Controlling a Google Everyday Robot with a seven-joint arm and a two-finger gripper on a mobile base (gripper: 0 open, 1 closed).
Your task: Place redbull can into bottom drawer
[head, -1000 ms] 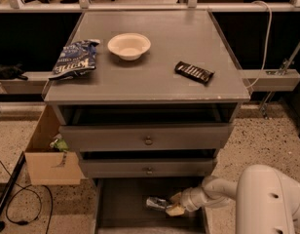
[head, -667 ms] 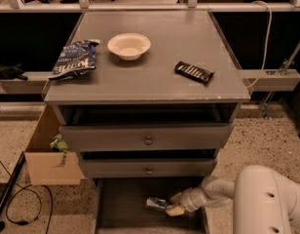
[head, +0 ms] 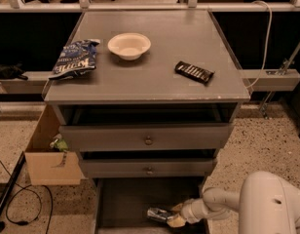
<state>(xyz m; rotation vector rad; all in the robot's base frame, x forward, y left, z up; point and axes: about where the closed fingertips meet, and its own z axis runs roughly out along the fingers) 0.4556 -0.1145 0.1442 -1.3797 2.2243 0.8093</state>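
Reaching into the open bottom drawer [head: 123,199] from the right, the gripper [head: 173,214] is clamped on the redbull can [head: 156,214] — can lying sideways, low over the dark floor.

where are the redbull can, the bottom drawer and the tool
redbull can [head: 156,214]: camera view, middle of its side
bottom drawer [head: 128,199]: camera view, bare dark floor
tool [head: 172,215]: camera view, its tip at the can's right end, inside the drawer

Silver-blue redbull can [head: 157,214] on its side in pincer [head: 172,215], inside open bottom drawer [head: 123,199].
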